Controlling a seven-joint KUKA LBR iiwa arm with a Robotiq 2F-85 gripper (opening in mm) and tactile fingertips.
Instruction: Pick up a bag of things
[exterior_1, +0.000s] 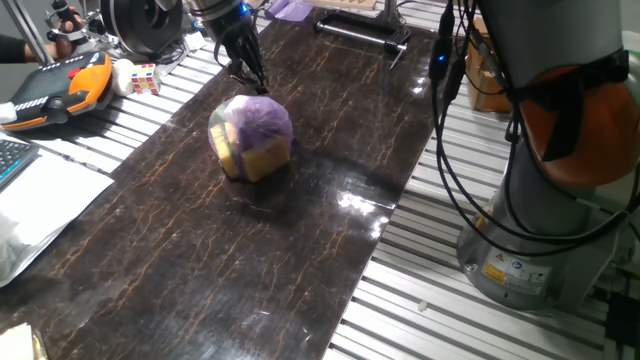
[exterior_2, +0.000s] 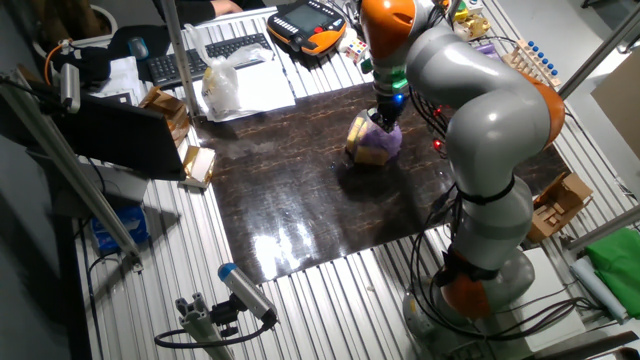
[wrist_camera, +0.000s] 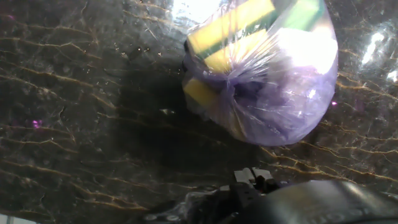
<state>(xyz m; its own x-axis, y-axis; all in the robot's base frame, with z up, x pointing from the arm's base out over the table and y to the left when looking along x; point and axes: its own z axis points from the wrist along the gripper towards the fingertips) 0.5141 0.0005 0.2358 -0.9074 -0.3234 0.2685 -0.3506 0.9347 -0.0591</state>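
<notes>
Bag (exterior_1: 251, 137) judged light, soft, slippery (sponges seen inside); best pinched at gathered neck. Gripper (exterior_1: 252, 75) poised just above, jaw state indiscernible.

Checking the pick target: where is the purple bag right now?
The purple bag sits on the dark marbled tabletop, just below the gripper in one fixed view.

— How's the light?
— Bright from overhead; white glare streaks the dark marbled tabletop (exterior_1: 300, 260) at centre-right.
— And the hand view?
— Dim, soft, glare at top; blurred dark gripper (wrist_camera: 255, 186) along the bottom edge.
</notes>
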